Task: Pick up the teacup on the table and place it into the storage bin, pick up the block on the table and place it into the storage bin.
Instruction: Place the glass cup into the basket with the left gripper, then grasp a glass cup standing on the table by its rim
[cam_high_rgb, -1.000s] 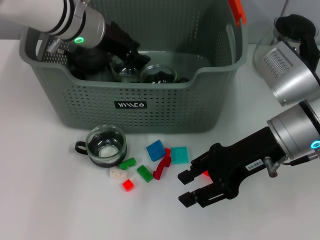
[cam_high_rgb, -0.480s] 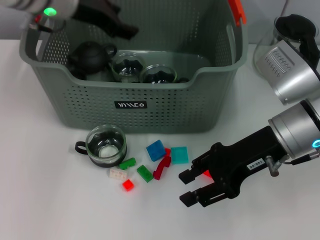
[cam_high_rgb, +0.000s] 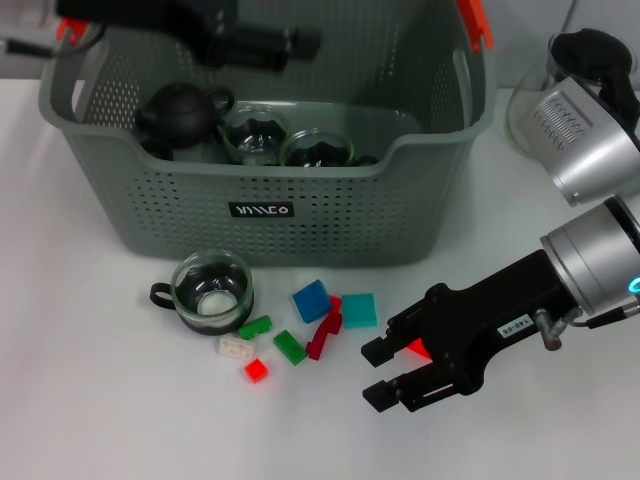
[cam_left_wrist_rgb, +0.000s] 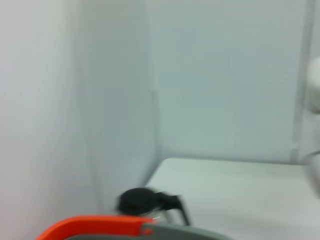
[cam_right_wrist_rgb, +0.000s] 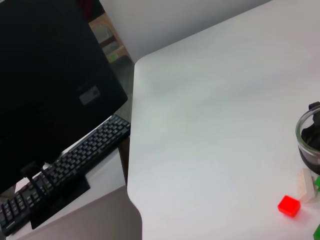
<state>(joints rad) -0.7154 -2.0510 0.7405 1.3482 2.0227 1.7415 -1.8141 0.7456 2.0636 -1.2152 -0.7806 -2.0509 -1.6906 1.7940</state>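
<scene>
While the right hand (cam_high_rgb: 383, 373) hovers open and empty, blocks (cam_high_rgb: 311, 300) lie beside it.

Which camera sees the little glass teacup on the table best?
The head view: the whole teacup shows, standing upright in front of the storage bin, beside the blocks. The right wrist view catches only part of its rim at the picture's edge. The left wrist view does not show it.

The storage bin (cam_high_rgb: 270, 195), a grey-green perforated basket with an orange-red handle tab and a black label, fills the upper middle of the head view. Below its front wall, at lower left of centre, the glass teacup (cam_high_rgb: 211, 292) stands upright on the white table. Just right of it lie scattered blocks: blue (cam_high_rgb: 311, 300), teal (cam_high_rgb: 359, 310), green (cam_high_rgb: 290, 346), red (cam_high_rgb: 256, 370), white (cam_high_rgb: 236, 347).
</scene>
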